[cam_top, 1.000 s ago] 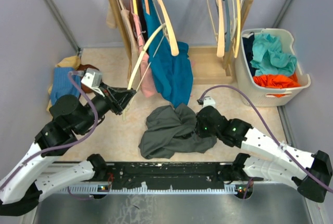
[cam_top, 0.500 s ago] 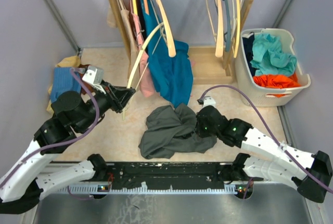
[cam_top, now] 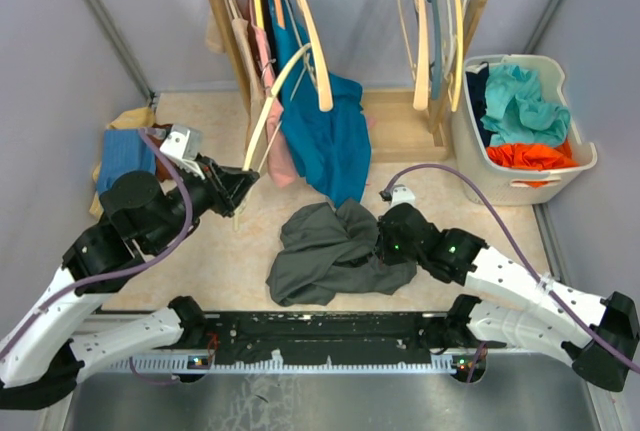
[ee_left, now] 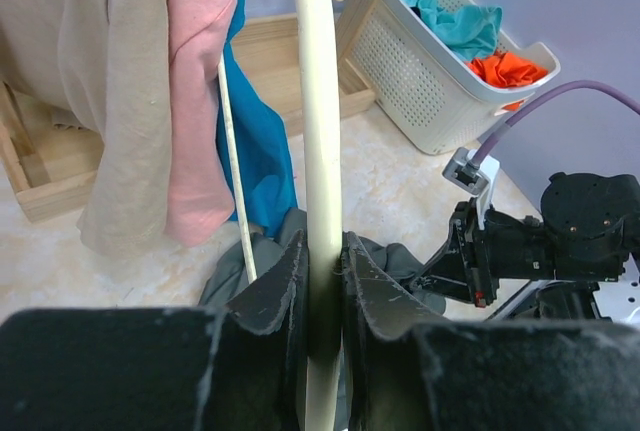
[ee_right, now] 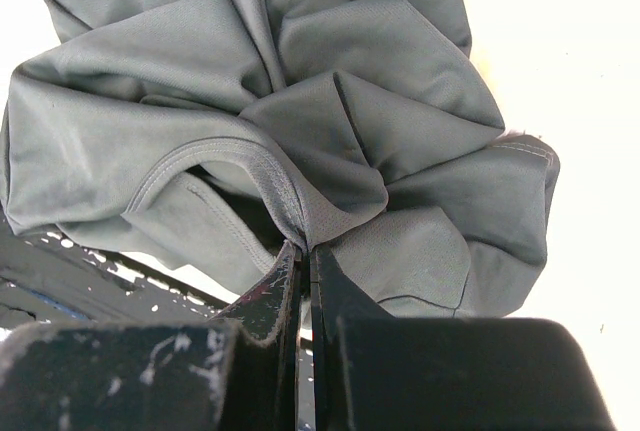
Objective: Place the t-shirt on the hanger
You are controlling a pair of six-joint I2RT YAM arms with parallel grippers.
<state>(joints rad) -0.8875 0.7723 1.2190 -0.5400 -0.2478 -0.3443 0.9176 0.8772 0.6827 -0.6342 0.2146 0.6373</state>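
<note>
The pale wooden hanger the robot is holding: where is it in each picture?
Top external: hanger slants up from the left gripper, left of centre.
Left wrist: upright at centre, pinched between the fingers.
Right wrist: not in it.
Shared landmark: the grey t-shirt.

- The t-shirt [cam_top: 325,246]: dark grey, crumpled in a loose heap on the table [cam_top: 225,256], near the front.
- The hanger [cam_top: 268,109]: pale curved wood, slanting steeply upward, left of the heap.
</note>
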